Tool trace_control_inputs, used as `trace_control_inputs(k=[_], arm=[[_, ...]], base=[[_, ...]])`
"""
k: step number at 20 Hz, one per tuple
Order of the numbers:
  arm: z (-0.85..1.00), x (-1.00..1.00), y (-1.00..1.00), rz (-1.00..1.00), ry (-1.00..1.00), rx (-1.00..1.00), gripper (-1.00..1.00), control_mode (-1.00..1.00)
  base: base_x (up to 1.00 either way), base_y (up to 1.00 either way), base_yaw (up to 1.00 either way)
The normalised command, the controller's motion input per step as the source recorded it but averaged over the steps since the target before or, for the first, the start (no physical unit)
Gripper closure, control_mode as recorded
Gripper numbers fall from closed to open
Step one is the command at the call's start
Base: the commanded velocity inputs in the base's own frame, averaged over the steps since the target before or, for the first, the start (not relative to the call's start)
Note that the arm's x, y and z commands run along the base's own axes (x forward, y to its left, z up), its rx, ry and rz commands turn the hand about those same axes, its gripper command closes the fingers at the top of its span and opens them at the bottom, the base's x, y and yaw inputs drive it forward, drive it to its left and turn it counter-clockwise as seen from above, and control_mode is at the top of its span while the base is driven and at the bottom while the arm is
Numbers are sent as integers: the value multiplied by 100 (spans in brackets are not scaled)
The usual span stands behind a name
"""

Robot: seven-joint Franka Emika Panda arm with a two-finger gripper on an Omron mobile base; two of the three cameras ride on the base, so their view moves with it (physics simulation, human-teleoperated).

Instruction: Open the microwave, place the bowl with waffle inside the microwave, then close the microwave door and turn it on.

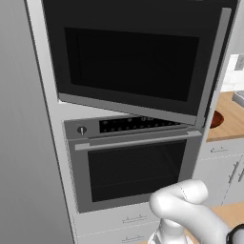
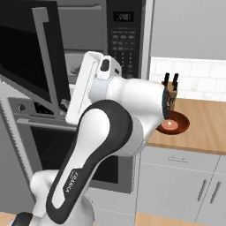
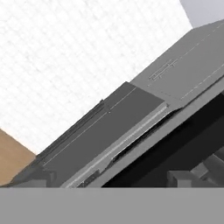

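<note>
The microwave sits built in above a grey oven, its keypad strip on the right. The microwave door stands swung open toward me, with the silver bar handle on its free edge. From the right the microwave door hangs open at the left. The reddish-brown bowl rests on the wooden counter with a pale round piece in it. Another glimpse of the bowl peeks out past the door's edge. My gripper is open, fingertips pointing left, by the open microwave door, holding nothing. In the hand view the gripper faces tiled wall and grey panels.
The grey oven with a horizontal bar handle is under the microwave. The wooden counter runs to the right over grey cabinets, with a white tiled wall behind. My own arm crosses between the open door and the bowl.
</note>
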Motion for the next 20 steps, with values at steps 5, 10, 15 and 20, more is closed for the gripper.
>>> trace_control_inputs(k=[5, 10, 15, 20], arm=[[-40, 54, 0, -9, -18, -19, -100, -100], [-17, 57, 3, -22, -8, -2, -100, -100], [-3, 41, 10, -19, -4, 0, -100, -100], [-7, 25, 9, -3, -9, 0, -100, -100]], base=[[0, 0, 0], [0, 0, 0], [0, 0, 0], [0, 0, 0]])
